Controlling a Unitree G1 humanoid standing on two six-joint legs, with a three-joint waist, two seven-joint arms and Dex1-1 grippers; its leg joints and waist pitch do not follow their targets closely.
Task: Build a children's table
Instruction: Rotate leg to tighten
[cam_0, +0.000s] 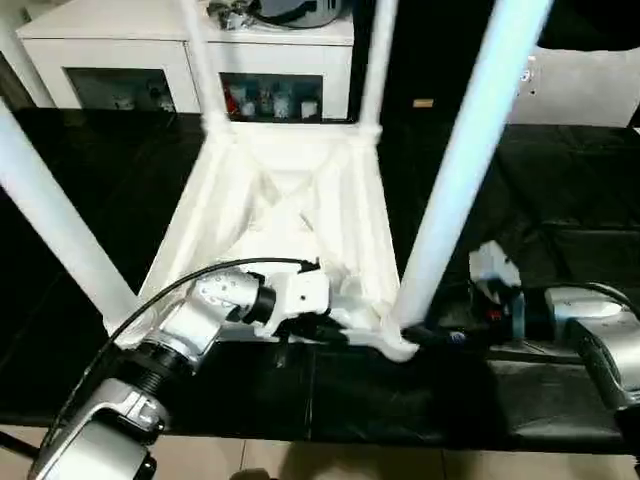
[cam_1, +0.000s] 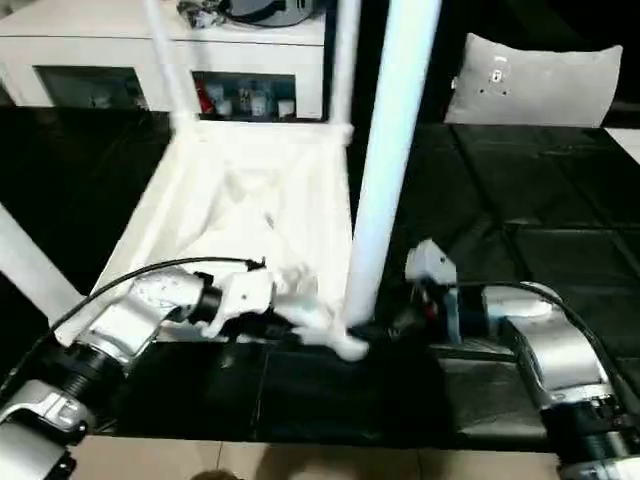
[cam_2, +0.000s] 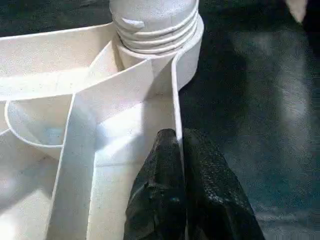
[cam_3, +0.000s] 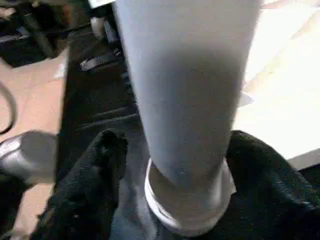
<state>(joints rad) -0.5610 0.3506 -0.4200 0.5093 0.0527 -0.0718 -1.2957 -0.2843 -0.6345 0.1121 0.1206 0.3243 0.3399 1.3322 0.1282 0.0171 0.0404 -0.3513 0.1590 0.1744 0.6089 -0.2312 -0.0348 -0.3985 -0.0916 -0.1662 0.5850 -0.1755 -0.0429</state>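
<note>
A white children's table (cam_0: 290, 215) lies upside down on a black worktable (cam_0: 560, 190), its ribbed underside facing up. 4 white tube legs rise from its corner sockets.

The near-right leg (cam_0: 462, 165) stands with its long axis nearly upright, leaning slightly away from the tabletop. The right gripper (cam_3: 170, 185) is level at its base, the 2 black fingers (cam_3: 87, 185) spread on either side of the tube, 1 on each flank; whether they touch it cannot be told.

The left gripper (cam_2: 182, 175) has its fingers pinched shut on the thin rim wall (cam_2: 176, 100) just beside that same corner socket (cam_2: 187, 52), steadying the top. The right arm is the nearer to the leg.
</note>
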